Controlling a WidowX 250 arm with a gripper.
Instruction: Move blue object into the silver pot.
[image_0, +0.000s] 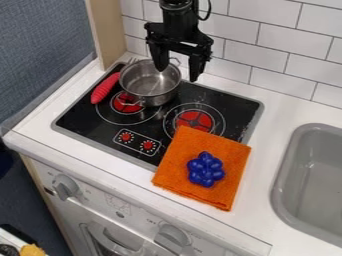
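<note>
As jaws gape, blue object lies well apart.

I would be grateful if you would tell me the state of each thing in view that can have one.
Gripper: open, holding nothing.
Silver pot: upright, uncovered, nothing seen inside.
Stove: cannot tell whether on or off.
Orange cloth: lying flat, partly over the stove.
Blue object: resting on the cloth.
Red handle: lying beside the pot.
</note>
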